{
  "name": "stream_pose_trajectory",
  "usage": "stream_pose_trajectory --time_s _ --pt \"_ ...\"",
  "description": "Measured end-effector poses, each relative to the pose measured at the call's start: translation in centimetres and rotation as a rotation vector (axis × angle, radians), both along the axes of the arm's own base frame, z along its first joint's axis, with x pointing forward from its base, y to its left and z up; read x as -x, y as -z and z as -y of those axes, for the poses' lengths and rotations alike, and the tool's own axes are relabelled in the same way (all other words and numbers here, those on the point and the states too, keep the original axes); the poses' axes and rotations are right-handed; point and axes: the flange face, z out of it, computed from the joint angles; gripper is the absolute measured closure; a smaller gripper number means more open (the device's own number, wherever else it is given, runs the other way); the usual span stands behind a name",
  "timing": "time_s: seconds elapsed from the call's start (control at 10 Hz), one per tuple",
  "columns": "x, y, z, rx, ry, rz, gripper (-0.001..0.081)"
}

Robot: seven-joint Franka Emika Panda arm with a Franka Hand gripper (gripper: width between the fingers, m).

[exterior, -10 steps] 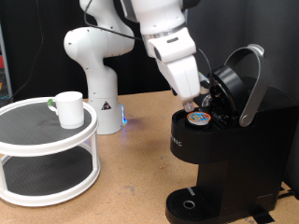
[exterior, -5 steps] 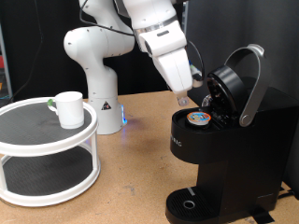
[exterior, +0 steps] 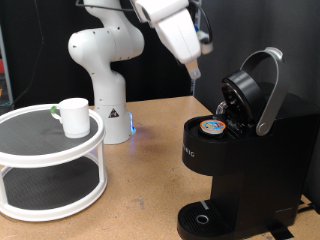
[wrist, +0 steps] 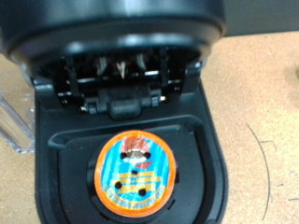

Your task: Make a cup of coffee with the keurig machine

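Brown tabletop (exterior: 150,170) is spreading under everything, with a dark backdrop behind. I am hanging my gripper (exterior: 193,72) in the air above the keurig machine (exterior: 240,165), apart from it, and nothing is sitting between my fingers; whether they are spread or closed I cannot tell, since the exterior view shows only their narrow tip and my wrist camera is not catching them at all. The machine is standing at the exterior view's right with its lid (exterior: 252,92) tilted up and open. A pod (wrist: 136,175) with a colourful foil top is sitting in the open chamber, facing my wrist camera. The cup (exterior: 73,116) is resting upright on the top level of a white two-tier stand (exterior: 50,185) at the exterior view's left, well apart from the machine.
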Motion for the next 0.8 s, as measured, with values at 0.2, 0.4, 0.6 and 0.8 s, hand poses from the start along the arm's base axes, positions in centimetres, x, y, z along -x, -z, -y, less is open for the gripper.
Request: stream_pose_trajectory --time_s 0.2,0.4,0.6,0.8 --pt "0.0 -2.0 0.8 -0.015 -0.005 -0.001 0.0003" --pt "0.0 -2.2 1.0 -0.019 -0.008 -0.01 0.0003" --pt "-0.2 -2.2 0.1 -0.019 -0.018 0.002 0.0003" --pt "-0.6 -2.2 -2.5 -0.014 -0.04 0.02 0.0003"
